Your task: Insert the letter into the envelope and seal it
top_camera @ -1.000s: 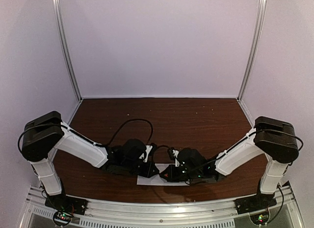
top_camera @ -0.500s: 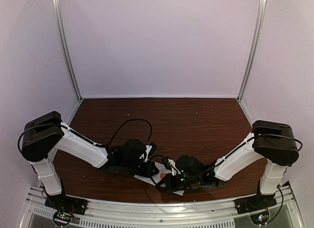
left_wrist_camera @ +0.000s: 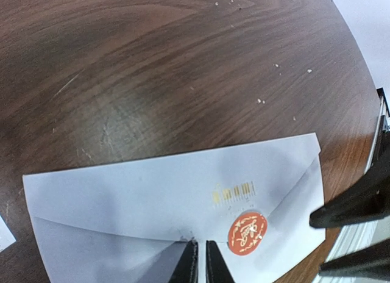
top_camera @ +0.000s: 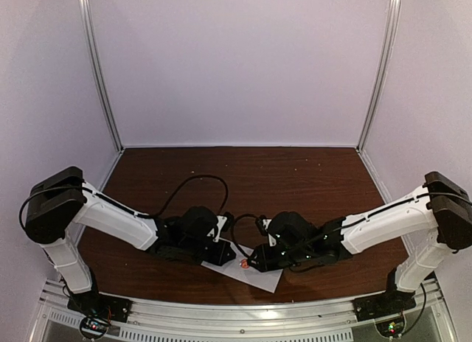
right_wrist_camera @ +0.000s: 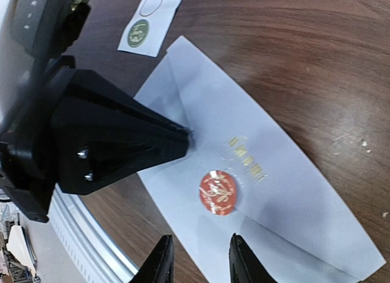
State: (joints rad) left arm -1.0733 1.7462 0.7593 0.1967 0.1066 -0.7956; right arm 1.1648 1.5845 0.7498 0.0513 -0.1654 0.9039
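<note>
The pale envelope (top_camera: 258,274) lies flat on the brown table close to its near edge, with the flap folded down. A round red sticker (left_wrist_camera: 247,233) (right_wrist_camera: 217,192) sits on the flap's point, below a small gold print. My left gripper (left_wrist_camera: 199,243) is shut, and its tips rest on the envelope (left_wrist_camera: 152,191) at the flap's edge, just left of the sticker. My right gripper (right_wrist_camera: 201,239) is open and hovers over the envelope (right_wrist_camera: 286,197) beside the sticker, holding nothing. The letter is out of view.
A small white card (right_wrist_camera: 151,21) with a green round sticker (right_wrist_camera: 138,33) lies past the envelope's left end. The metal rail (right_wrist_camera: 91,240) of the table's near edge runs close by. The left gripper's black body (right_wrist_camera: 103,136) fills the left of the right wrist view.
The right gripper has opened and drawn back off the envelope, its arm stretching out to the right. The red sticker now shows on the flap. The envelope has turned slightly askew.
</note>
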